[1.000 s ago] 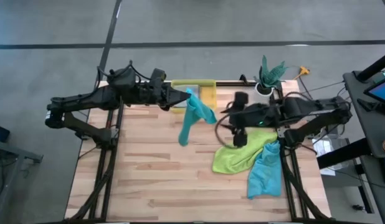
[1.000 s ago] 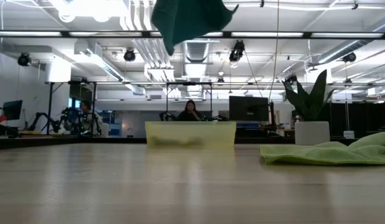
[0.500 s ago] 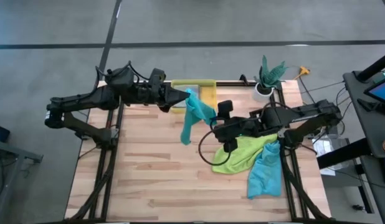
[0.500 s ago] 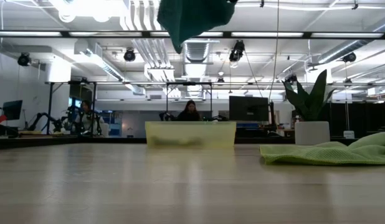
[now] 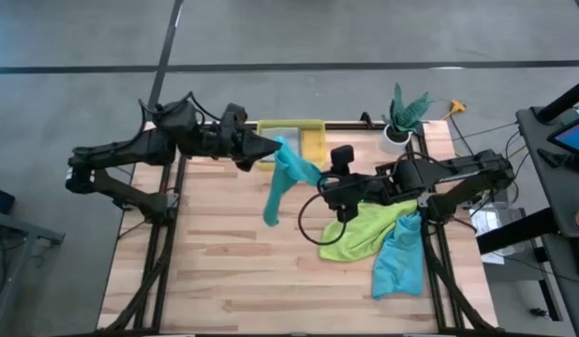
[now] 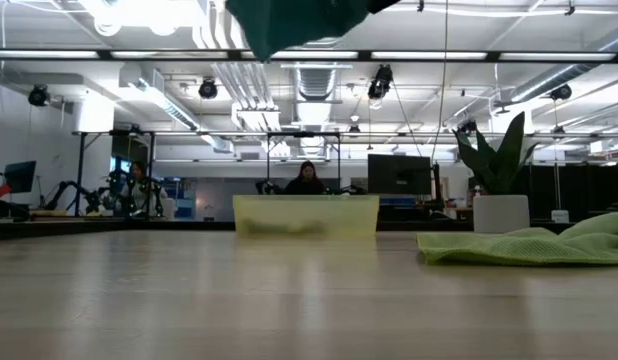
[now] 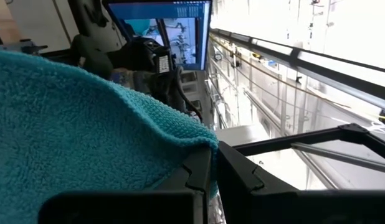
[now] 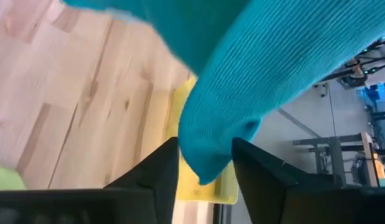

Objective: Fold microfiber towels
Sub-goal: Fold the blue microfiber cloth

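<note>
My left gripper (image 5: pixel 269 146) is shut on a teal towel (image 5: pixel 282 178) high above the table's far middle. The towel hangs below it, and its lower end (image 6: pixel 289 22) stays well clear of the tabletop. My right gripper (image 5: pixel 319 183) stands at the towel's right side, its two fingers around a hanging corner (image 8: pixel 205 155). A lime green towel (image 5: pixel 360 234) lies crumpled on the table's right half, and a second teal towel (image 5: pixel 399 260) lies partly over it at the right edge. My left gripper pinches the towel's top corner (image 7: pixel 204 144) between its two fingers, reaching in about level from the table's left. The cloth drapes slack over and below the fingers, clear of the table. My right gripper has a rounded corner fold (image 8: pixel 208 165) between its two fingers (image 8: pixel 164 168), and the cloth fills the gap from finger to finger. It comes in slanting down from the table's right. The corner hangs free above the wood.
A yellow translucent bin (image 5: pixel 308 140) stands at the far edge behind the hanging towel, with something pale in it. A potted plant (image 5: pixel 407 114) stands at the far right corner. Bare wood (image 5: pixel 205 253) lies on the table's left and near parts.
My right gripper has gone from above the lime green towel toward the table's left, sinking a little and rolling, up to the hanging towel's right corner. The towel's lower end has swung slightly toward the left.
</note>
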